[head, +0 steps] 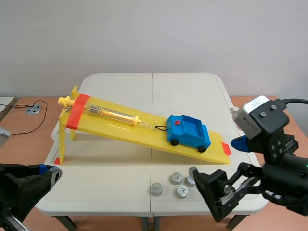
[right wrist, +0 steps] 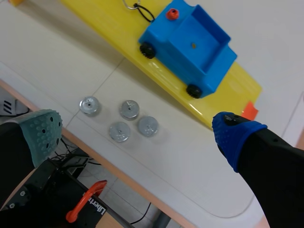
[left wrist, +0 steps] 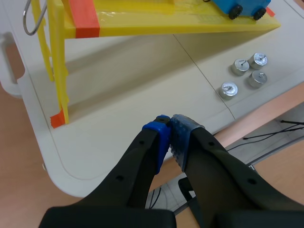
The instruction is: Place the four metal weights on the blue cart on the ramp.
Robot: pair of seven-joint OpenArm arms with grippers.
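So far nothing is loaded: all four metal weights (head: 176, 178) sit on the table at lower centre, just below the ramp (head: 120, 126), whose blue cart (head: 188, 131) is empty. The right gripper (right wrist: 137, 137) gapes wide near them, while the left gripper (left wrist: 170, 137) is pinched together on nothing.

On my right side, the four metal weights (head: 176, 178) sat upright in a loose cluster on the table (head: 110, 168), just off the low end of the yellow ramp (head: 120, 129). The blue cart (head: 189, 131) was parked wheels-down near the ramp's bottom.
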